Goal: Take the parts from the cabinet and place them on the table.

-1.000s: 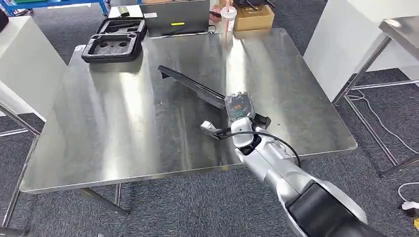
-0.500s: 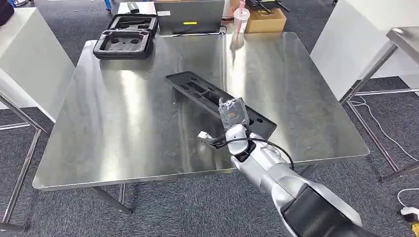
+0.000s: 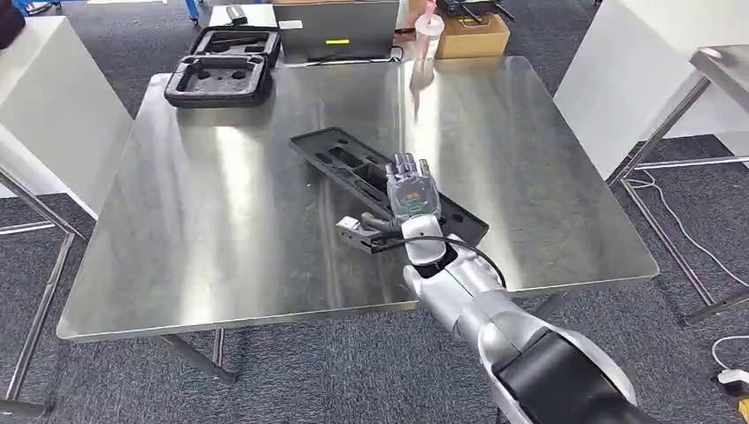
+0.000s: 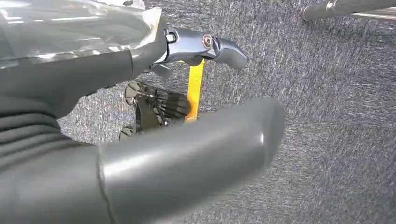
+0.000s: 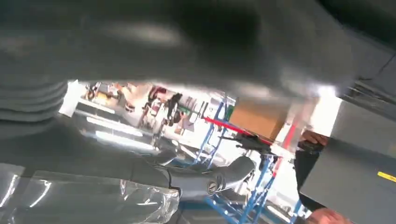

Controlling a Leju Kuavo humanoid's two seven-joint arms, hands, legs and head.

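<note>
A long black part (image 3: 340, 163) with moulded recesses lies flat and slantwise on the steel table (image 3: 221, 230), near its middle. My right hand (image 3: 411, 199) hovers over the part's near end, palm down. Its fingers (image 3: 406, 168) are stretched out and its thumb (image 3: 353, 231) sticks out to the side; it grips nothing. In the right wrist view a finger (image 5: 210, 182) points out into free air. My left hand (image 4: 140, 140) hangs over grey carpet, thumb and fingers apart, holding nothing.
A black foam case (image 3: 216, 75) sits at the table's far left corner. Beyond the far edge stand a grey laptop (image 3: 336, 26), a cup with a straw (image 3: 430, 26) and a cardboard box (image 3: 472, 35). White cabinets (image 3: 636, 71) flank the table; cables lie on the floor at right.
The part, held up on its edge a second ago, now lies flat on the table. My right hand's fingers have straightened and let go of it. The camera shifted slightly.
</note>
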